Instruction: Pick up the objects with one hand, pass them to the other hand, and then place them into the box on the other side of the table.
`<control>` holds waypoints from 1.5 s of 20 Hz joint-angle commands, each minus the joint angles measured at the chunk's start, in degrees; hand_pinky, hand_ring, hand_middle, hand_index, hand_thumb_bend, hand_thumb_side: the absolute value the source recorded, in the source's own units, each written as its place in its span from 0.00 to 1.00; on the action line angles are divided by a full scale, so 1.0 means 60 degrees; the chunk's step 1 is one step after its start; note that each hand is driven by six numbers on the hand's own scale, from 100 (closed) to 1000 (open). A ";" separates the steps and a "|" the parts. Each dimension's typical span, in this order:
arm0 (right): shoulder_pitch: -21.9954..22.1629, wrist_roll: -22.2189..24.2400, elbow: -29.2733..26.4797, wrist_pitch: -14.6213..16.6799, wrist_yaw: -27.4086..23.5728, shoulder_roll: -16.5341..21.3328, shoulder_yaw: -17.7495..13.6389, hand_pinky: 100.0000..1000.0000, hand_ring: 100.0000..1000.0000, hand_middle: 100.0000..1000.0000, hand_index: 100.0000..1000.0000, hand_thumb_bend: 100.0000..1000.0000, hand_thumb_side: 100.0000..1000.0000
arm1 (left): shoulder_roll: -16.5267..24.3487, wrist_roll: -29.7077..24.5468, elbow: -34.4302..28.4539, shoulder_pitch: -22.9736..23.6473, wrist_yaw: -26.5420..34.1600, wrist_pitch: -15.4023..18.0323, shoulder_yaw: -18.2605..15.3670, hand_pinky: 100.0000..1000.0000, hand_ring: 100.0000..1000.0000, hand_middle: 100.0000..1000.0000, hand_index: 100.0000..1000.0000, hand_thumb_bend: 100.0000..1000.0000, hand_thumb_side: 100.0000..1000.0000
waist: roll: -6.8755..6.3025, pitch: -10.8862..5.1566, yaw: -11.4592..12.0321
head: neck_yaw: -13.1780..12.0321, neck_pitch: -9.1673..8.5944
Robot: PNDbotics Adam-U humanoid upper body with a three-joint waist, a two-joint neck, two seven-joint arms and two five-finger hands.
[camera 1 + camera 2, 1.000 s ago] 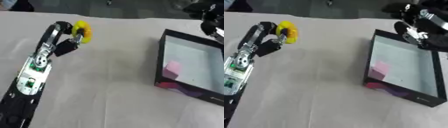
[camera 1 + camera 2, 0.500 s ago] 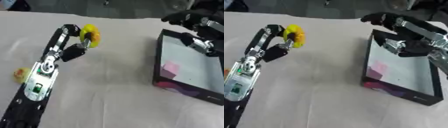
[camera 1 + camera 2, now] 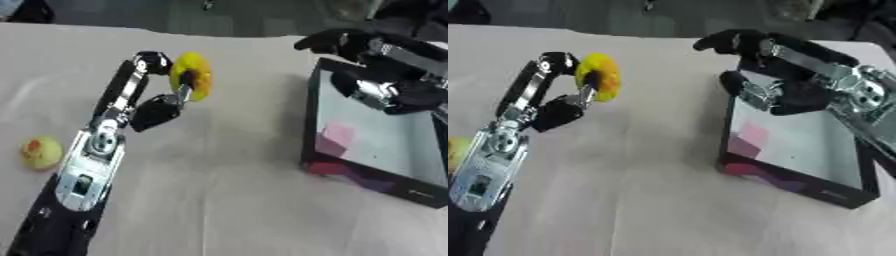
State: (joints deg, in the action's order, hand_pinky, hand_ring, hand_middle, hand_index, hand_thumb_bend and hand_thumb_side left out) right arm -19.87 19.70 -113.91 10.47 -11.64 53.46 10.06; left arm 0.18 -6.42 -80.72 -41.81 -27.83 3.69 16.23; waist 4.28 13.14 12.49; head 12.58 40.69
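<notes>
Since 1 s earlier, the right hand (image 3: pixel 785 80) had been brought in over the black shallow box's (image 3: pixel 794 182) far-left corner, fingers spread. The round yellow soft toy (image 3: pixel 192 76) was pinched aloft by the left hand (image 3: pixel 150 105), directly left of the right hand, well apart.

No text, label, brand or number can be read. The box (image 3: pixel 411 189), at the right of the frame, bears a pale mark on its front rim, too blurred to make out.
</notes>
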 commanded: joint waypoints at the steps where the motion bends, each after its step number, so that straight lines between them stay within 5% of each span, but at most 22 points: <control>1: -0.0218 0.0038 -0.0114 -0.0270 0.0248 0.0109 -0.0022 1.00 1.00 0.91 0.93 0.00 0.68 | -0.0190 -0.0025 -0.0260 -0.0122 -0.0072 0.0155 0.0131 0.76 0.61 0.45 0.43 0.00 0.40 | 0.0104 -0.0228 0.0058 | 0.0192 -0.0097; 16: -0.0733 0.0277 -0.0114 -0.0897 0.1459 -0.0122 0.0301 1.00 1.00 0.92 0.95 0.00 0.69 | -0.0714 0.0067 -0.0488 -0.0221 0.0024 0.0557 0.0550 0.76 0.61 0.45 0.43 0.00 0.42 | 0.0069 -0.0053 0.0601 | 0.0922 -0.0176; 30: -0.1053 0.0457 -0.0114 -0.1503 0.2183 -0.0331 0.0450 0.99 1.00 0.91 0.95 0.00 0.69 | -0.1060 0.0137 -0.0614 -0.0399 -0.0321 0.0967 0.0928 0.76 0.61 0.45 0.44 0.00 0.40 | 0.0079 0.0187 0.0874 | 0.1085 -0.0187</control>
State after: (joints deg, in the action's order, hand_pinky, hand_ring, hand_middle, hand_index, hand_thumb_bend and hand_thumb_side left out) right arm -25.26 22.65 -113.91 1.85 1.07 50.57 13.21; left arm -5.53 -5.56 -83.46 -42.95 -29.39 9.06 21.48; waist 4.28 14.27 17.74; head 18.84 40.16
